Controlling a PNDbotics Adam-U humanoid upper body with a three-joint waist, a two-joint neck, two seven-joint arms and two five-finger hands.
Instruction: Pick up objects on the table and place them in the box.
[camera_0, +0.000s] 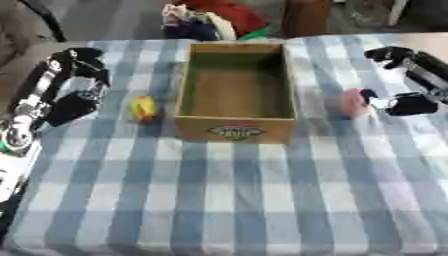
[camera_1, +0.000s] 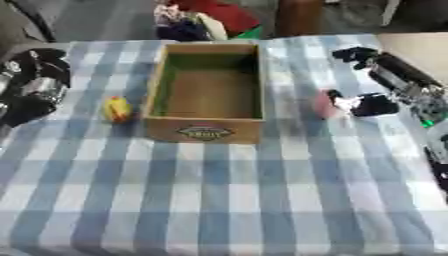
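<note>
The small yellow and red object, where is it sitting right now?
The small yellow and red object lies on the blue checked tablecloth, just outside the left wall of the open wooden box, between the box and the robot's left hand.

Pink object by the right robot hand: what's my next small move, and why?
Probably close the right robot hand around the pink object and lift. The hand hovers right beside it above the table, whether already gripping is unclear, and the box looks empty just to its left.
</note>
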